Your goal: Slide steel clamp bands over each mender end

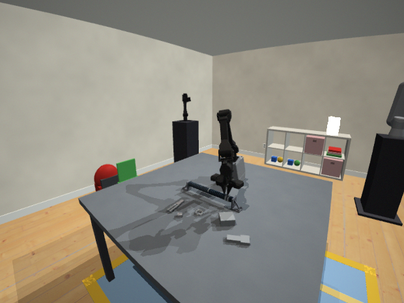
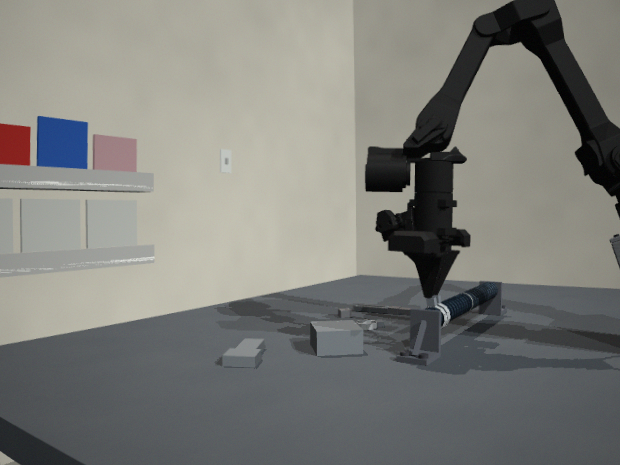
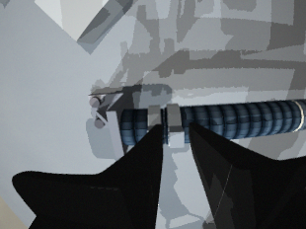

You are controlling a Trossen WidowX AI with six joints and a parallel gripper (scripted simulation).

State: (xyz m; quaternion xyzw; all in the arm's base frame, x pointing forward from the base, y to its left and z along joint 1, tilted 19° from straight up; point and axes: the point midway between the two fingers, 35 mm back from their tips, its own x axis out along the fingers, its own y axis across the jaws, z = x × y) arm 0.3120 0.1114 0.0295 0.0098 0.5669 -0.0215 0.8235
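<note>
The dark blue ribbed hose (image 1: 202, 188) (image 2: 457, 305) (image 3: 237, 119) runs between a near bracket (image 2: 425, 331) (image 3: 114, 132) and a far bracket (image 2: 498, 302). Two steel bands sit close together near the near bracket: the outer band (image 3: 154, 116) and the inner band (image 3: 175, 124), with a narrow gap between. A thin pale ring (image 2: 470, 300) (image 3: 299, 116) marks the hose further along. My gripper (image 1: 227, 194) (image 2: 434, 297) (image 3: 175, 129) points down, partly open, its fingertips either side of the inner band with a visible gap on the right. The mender is hidden.
A grey block (image 1: 227, 217) (image 2: 338, 338) (image 3: 64, 4) lies in front of the near bracket. A stepped block (image 1: 238, 238) (image 2: 243, 354) lies further out. A loose ring-shaped part (image 1: 199, 210), a small block (image 1: 179, 214) and a long slim tool (image 1: 175, 206) lie alongside the hose.
</note>
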